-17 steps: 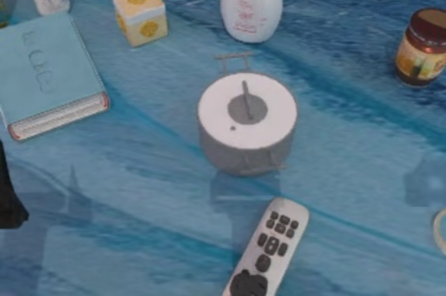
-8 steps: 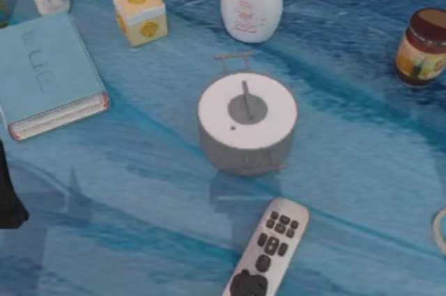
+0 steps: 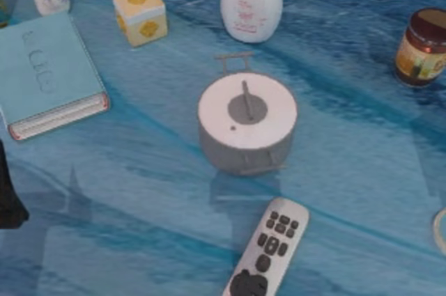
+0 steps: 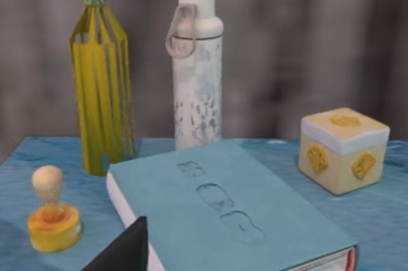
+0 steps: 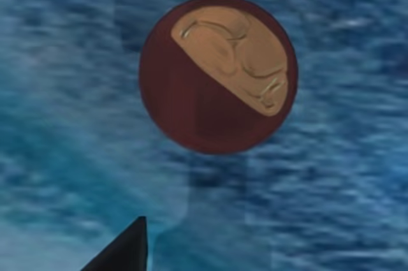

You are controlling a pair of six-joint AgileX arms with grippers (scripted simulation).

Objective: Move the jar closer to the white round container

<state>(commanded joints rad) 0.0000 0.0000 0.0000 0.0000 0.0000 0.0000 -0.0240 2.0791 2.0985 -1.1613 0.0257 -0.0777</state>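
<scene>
Top view. Shows the jar [image 3: 423, 47] upright near the table's right edge, toward the far side, well apart from the container [image 3: 247, 123] at the middle. Shows no right gripper at all, so gives no relation to the jar here. Places the left arm [image 3: 8, 195] at the left edge, parked, far from both. Risk as judged: a knock so near the edge could tip the jar or send it off the table. Also worth watching is a careless set-down, which could bump the container or its rear handle. Leaves the bottle [image 3: 251, 0] and remote [image 3: 268, 251] clear of a straight path between the two.

Left wrist view. Looks across the book [image 4: 223, 213] to the cube [image 4: 343, 148] and the flask [image 4: 197, 70]; no jar here. Shows only a dark sliver of the left gripper [image 4: 127, 249]; released or clenched, cannot tell.

Right wrist view. Looks straight down on the jar's lid [image 5: 218, 73], which puts the right gripper [image 5: 124, 249] above the jar and apart from it. Shows only one dark tip, so released or clenched cannot be told. Shows the lid off the middle of the view, so probably not squarely under the gripper. Risk as judged: coming down misaligned could catch the lid's rim and topple the jar, and smooth round glass could slip from a shallow hold.
</scene>
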